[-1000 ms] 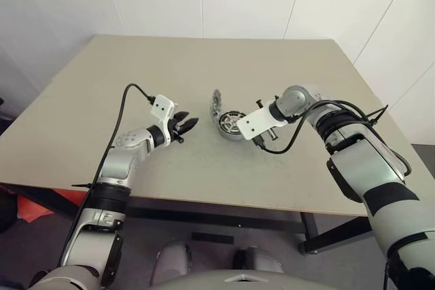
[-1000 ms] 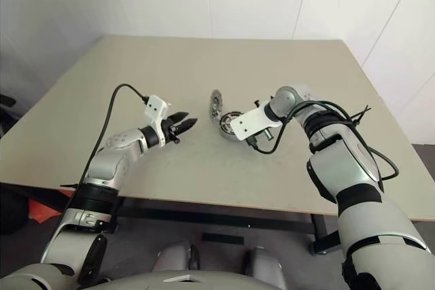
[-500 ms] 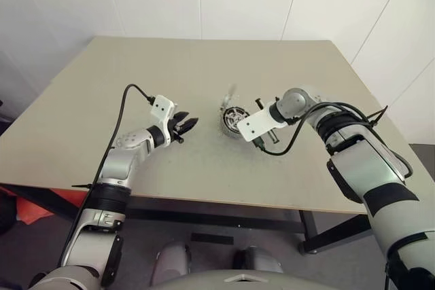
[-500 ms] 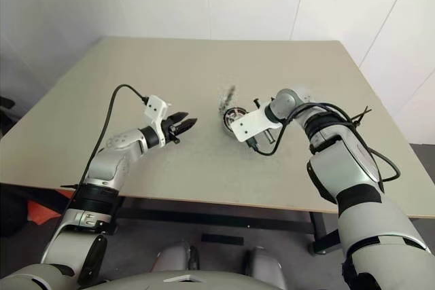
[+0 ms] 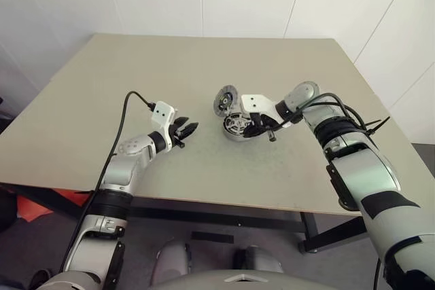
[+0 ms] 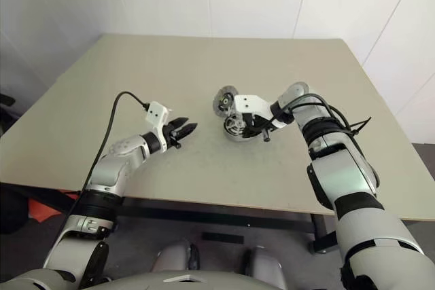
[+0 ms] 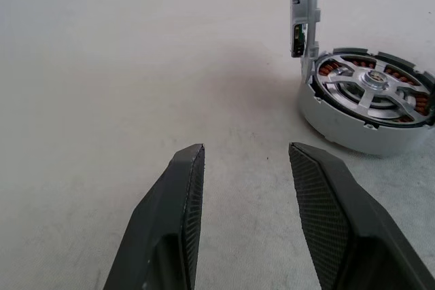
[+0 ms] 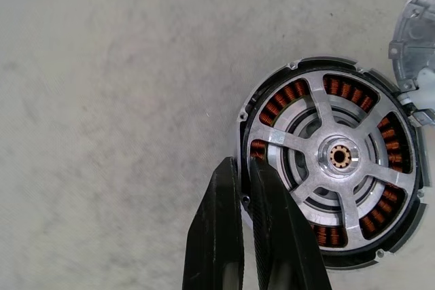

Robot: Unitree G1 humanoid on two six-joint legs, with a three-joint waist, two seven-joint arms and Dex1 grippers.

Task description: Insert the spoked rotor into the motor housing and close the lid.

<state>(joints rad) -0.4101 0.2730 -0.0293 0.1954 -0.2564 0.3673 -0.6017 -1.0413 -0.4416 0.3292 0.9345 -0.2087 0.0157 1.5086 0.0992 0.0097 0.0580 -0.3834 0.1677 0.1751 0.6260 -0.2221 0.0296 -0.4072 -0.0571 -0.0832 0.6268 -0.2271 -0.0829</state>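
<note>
Standing lid (image 5: 223, 99) upright — rotor (image 8: 338, 159) seated.

Spoked rotor (image 8: 338, 158) seated in motor housing (image 7: 353, 125) (lid (image 5: 223, 102) upright).

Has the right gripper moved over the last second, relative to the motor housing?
Yes. The right gripper has swung from beside the motor housing to above it, pointing down at its rim.

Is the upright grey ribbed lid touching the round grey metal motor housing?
Touching. In the left wrist view the upright grey ribbed lid stands on edge with its lower edge meeting the round grey metal motor housing rim, no gap.
</note>
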